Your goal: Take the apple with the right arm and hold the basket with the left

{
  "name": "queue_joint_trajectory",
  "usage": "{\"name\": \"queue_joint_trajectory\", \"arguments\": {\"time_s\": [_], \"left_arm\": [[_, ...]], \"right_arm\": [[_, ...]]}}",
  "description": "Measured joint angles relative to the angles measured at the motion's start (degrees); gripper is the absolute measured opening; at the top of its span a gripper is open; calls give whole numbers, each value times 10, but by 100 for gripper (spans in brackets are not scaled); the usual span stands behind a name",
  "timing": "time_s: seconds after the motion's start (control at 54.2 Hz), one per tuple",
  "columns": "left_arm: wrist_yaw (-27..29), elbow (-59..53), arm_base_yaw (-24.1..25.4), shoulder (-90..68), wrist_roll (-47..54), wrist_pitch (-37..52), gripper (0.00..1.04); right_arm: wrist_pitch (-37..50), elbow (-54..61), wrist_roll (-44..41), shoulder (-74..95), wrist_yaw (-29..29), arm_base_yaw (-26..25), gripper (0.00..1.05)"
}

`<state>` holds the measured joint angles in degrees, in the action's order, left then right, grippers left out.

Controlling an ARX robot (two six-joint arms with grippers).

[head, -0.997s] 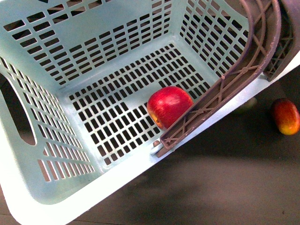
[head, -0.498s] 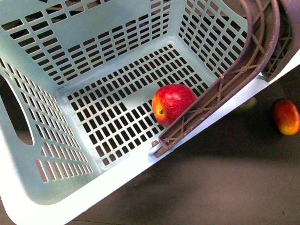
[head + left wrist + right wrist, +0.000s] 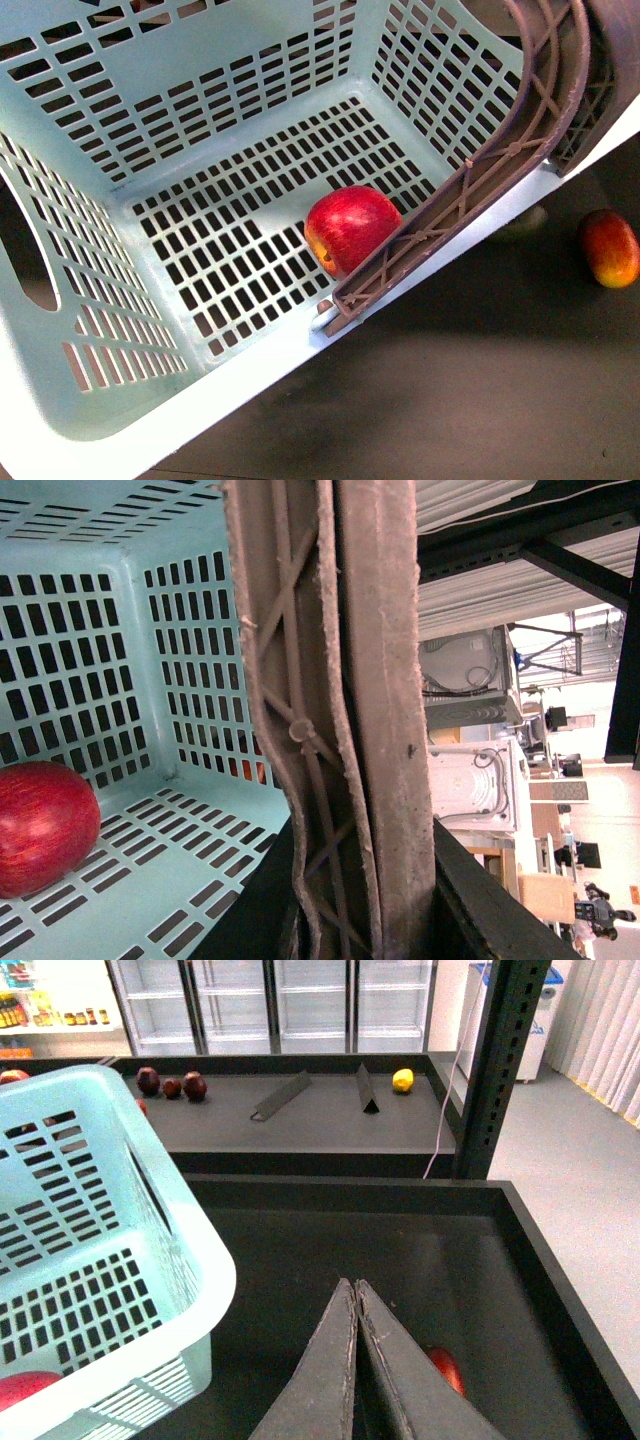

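The mint-green basket [image 3: 150,120] hangs tilted and fills most of the front view. The red apple [image 3: 352,228] lies on its slotted floor, against the brown latticed handle [image 3: 480,170]. My left gripper [image 3: 365,900] is shut on that handle [image 3: 350,730], with a dark jaw on each side; the apple [image 3: 40,825] shows beside it inside the basket [image 3: 100,630]. My right gripper [image 3: 355,1285] is shut with nothing in it. It hovers over a dark bin floor beside the basket's rim [image 3: 190,1250], outside the basket.
An elongated red-orange fruit [image 3: 610,247] lies on the dark surface right of the basket; a red fruit [image 3: 447,1368] shows partly behind my right fingers. The bin wall [image 3: 560,1280], a black post [image 3: 510,1060], and a farther shelf with dark fruits [image 3: 170,1085] and a yellow one [image 3: 403,1080] surround it.
The basket has shifted a little to the left in the front view. The apple rolled slightly left along the handle. The oval fruit stays put.
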<state>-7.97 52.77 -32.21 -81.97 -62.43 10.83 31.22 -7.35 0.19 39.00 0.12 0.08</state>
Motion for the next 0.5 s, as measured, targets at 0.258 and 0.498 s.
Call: {"name": "queue_joint_trajectory", "arguments": {"time_s": [0.258, 0.498], "left_arm": [[1, 0, 0, 0, 0, 0, 20], [0, 0, 0, 0, 0, 0, 20]], "right_arm": [[-46, 36, 0, -82, 0, 0, 2], [-81, 59, 0, -144, 0, 0, 2]]}}
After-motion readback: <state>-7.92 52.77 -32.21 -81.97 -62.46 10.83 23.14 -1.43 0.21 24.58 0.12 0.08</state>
